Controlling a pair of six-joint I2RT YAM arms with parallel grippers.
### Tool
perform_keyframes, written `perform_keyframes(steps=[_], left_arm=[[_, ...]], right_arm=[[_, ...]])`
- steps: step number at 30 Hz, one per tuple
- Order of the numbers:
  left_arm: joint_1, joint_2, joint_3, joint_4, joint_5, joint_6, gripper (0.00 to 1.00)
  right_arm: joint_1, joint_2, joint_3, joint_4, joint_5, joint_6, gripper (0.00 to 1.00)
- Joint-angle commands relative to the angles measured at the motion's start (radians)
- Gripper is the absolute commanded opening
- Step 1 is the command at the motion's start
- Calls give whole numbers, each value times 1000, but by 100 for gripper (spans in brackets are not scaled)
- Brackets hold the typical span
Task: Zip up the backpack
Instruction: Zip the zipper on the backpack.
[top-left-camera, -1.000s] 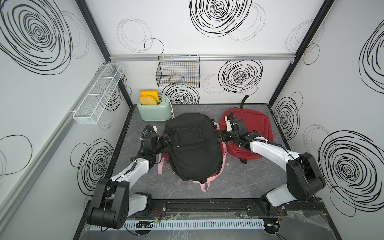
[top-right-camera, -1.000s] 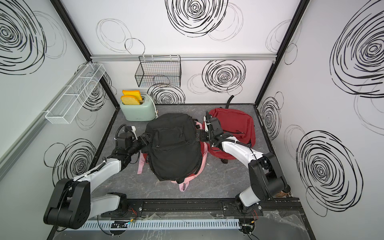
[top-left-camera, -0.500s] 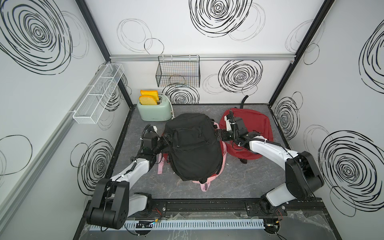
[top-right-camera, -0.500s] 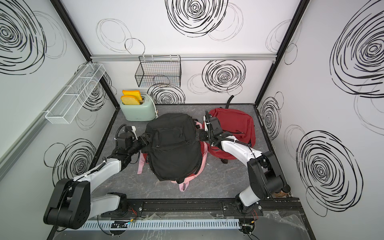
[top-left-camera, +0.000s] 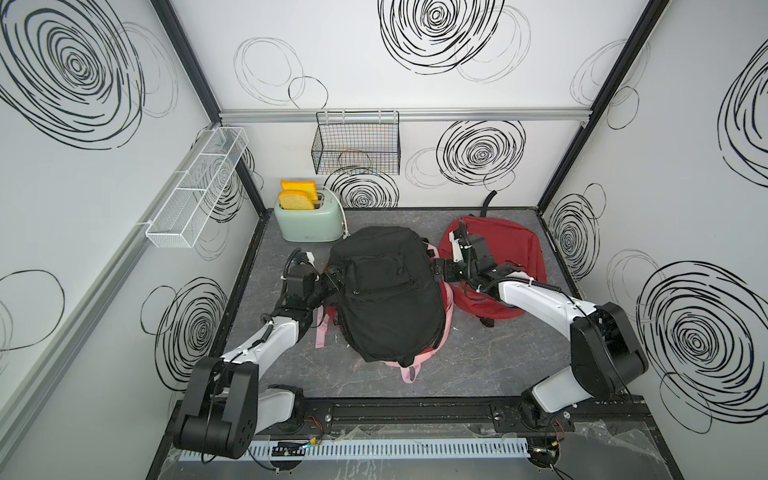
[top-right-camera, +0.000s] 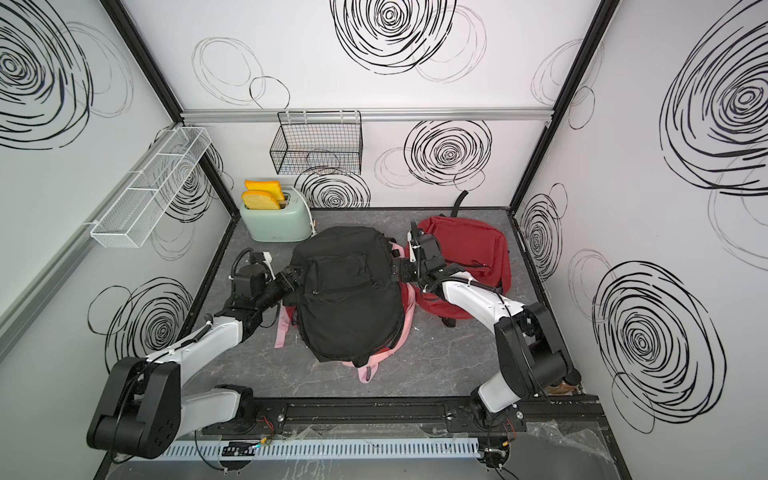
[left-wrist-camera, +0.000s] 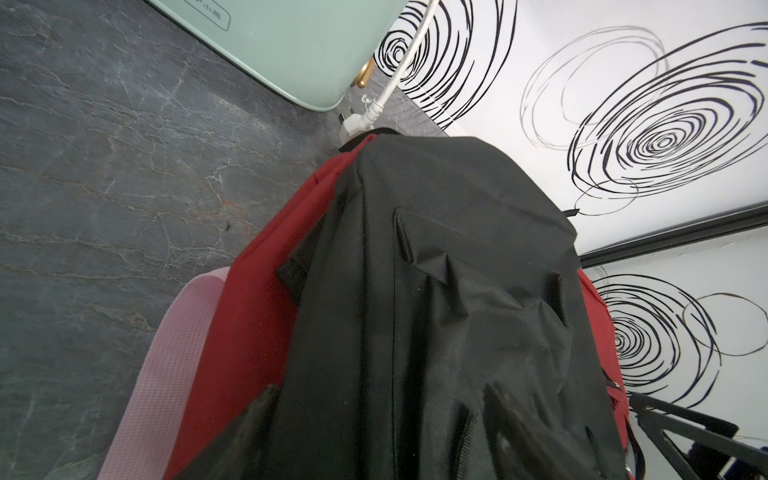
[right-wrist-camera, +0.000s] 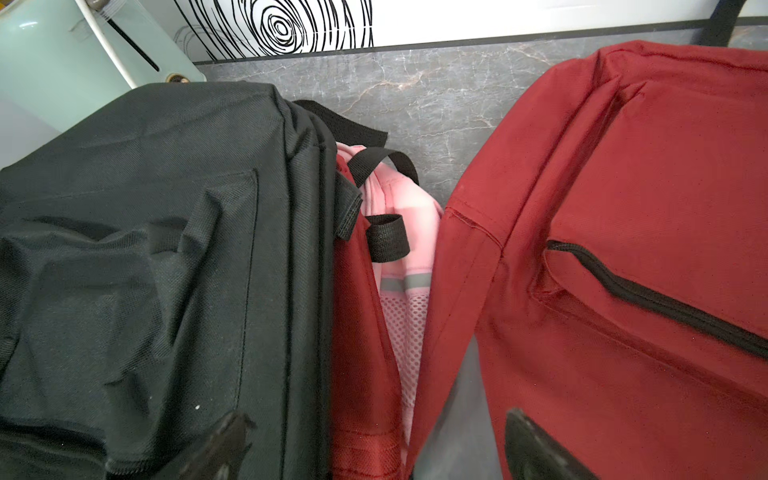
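A black backpack (top-left-camera: 386, 291) (top-right-camera: 347, 291) lies face up mid-table, on top of a red and pink backpack (right-wrist-camera: 365, 332) whose straps stick out beneath it. My left gripper (top-left-camera: 332, 279) (left-wrist-camera: 378, 401) is at the black backpack's left side. It is open, and its fingers (left-wrist-camera: 257, 409) straddle the black fabric. My right gripper (top-left-camera: 434, 270) (right-wrist-camera: 378, 428) is open wide at the black backpack's right side. One of its fingertips (right-wrist-camera: 230, 430) is over black fabric and the other is over the red backpack (top-left-camera: 498, 257).
A second red backpack (top-right-camera: 465, 253) with a black zip lies at the right under my right arm. A mint toaster (top-left-camera: 309, 222) with toast stands at the back left, its white cord (left-wrist-camera: 390, 75) close to the black backpack. Wire baskets (top-left-camera: 357, 145) hang on the walls.
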Motion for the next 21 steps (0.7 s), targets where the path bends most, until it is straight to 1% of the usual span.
perform_keyframes(steps=[1, 14, 18, 21], left_arm=[[-7, -19, -5, 46, -12, 7, 79], [-10, -22, -5, 40, -18, 7, 79], [-13, -33, -1, 18, -47, 14, 80], [-23, -47, 8, -17, -90, 24, 80]], right_arm=[[5, 9, -2, 21, 8, -1, 99], [5, -2, -12, 23, 10, -1, 99], [5, -2, -13, 21, 10, 0, 99], [6, -5, -13, 15, 3, 3, 99]])
